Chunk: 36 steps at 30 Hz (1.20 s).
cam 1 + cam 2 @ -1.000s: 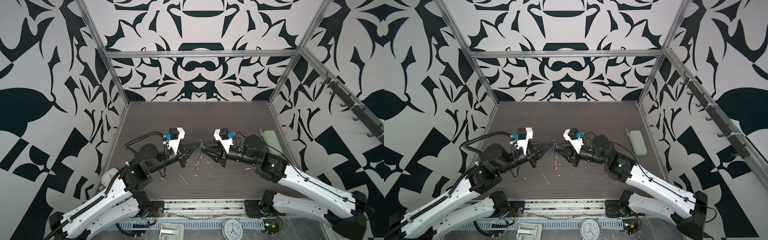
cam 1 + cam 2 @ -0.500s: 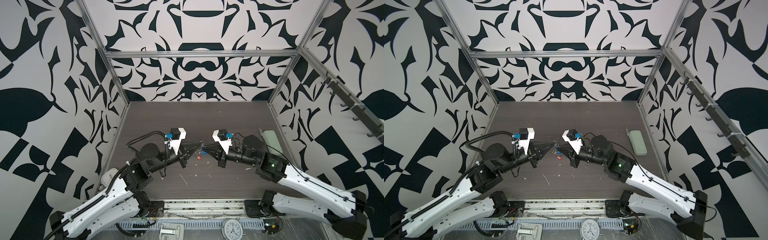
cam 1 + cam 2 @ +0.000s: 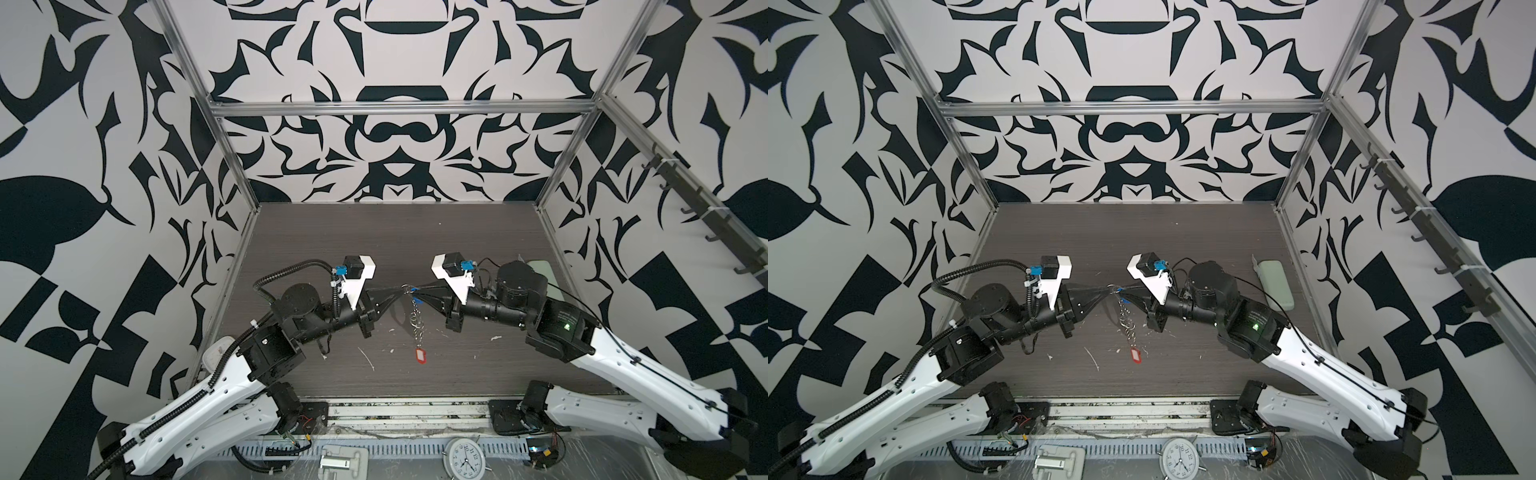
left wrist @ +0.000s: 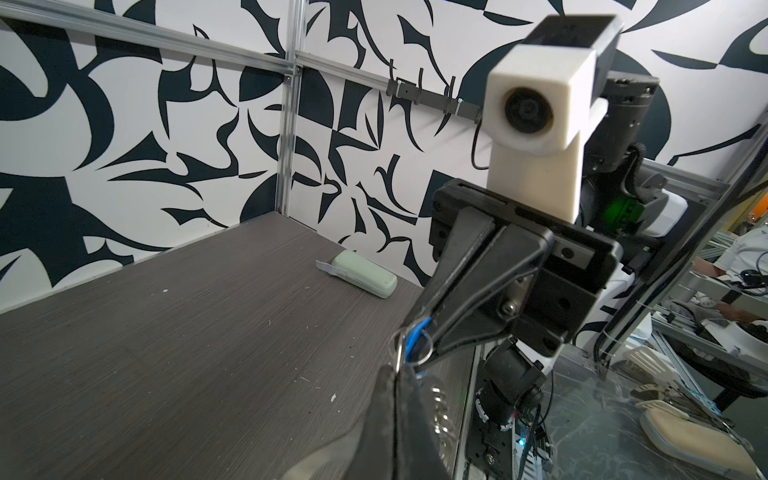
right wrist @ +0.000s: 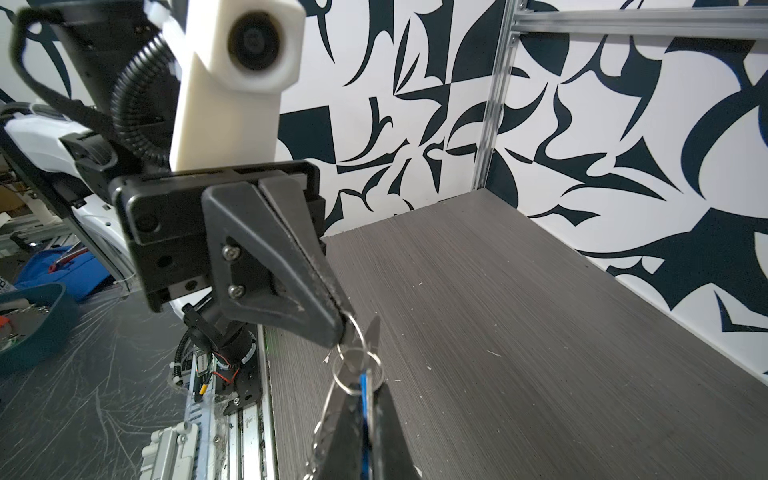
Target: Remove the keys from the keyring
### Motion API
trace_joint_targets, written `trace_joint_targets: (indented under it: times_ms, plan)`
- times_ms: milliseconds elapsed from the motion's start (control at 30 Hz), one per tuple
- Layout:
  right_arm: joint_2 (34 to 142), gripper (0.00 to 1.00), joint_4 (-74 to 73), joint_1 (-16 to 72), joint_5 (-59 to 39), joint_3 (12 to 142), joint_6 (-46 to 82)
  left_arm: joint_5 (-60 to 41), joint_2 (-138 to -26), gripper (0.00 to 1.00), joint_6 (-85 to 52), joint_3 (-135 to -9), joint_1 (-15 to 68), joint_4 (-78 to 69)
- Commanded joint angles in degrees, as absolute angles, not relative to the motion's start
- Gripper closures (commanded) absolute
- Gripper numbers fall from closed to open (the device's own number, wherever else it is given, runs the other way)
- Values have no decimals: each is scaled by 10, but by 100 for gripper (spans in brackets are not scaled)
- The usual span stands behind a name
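Observation:
Both grippers meet tip to tip above the middle of the dark table (image 3: 374, 245). My left gripper (image 3: 401, 291) (image 4: 397, 372) is shut on a silver ring (image 5: 357, 370) at the top of the keyring. My right gripper (image 3: 415, 296) (image 5: 365, 384) is shut on the blue tag (image 5: 365, 401) (image 4: 415, 345) of one of the keys; its silver blade (image 5: 374, 332) sticks out past the ring. The keyring's chain (image 3: 415, 322) (image 3: 1126, 322) hangs down from the grippers. The red tag (image 3: 420, 356) (image 3: 1136, 356) of the other key dangles at its lower end.
A pale-green oblong case (image 3: 1276, 284) (image 4: 365, 280) lies by the right wall, behind the right arm. Small white scraps (image 3: 368, 359) dot the table. A hook rail (image 3: 1433, 232) runs along the right wall. A clock (image 3: 463, 455) lies below the front edge.
The right gripper has closed onto the blue tag beside the left gripper's tips. The chain with the red tag, bunched up higher before, now hangs down straight.

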<state>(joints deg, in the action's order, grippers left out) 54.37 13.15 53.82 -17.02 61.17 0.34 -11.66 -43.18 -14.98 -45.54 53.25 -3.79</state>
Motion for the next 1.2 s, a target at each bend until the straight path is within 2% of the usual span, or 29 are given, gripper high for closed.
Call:
trace_joint_targets:
  times_ms: [0,800,1167]
  plan:
    - [550,100,129,539,-160,641,-12,-109,-432,100,-155,-473,533,-41]
    - [571,100,129,540,-88,658,-44,-26,-453,100,-206,-510,553,20]
    - [558,100,127,541,-77,640,-39,77,-441,100,-241,-521,554,54]
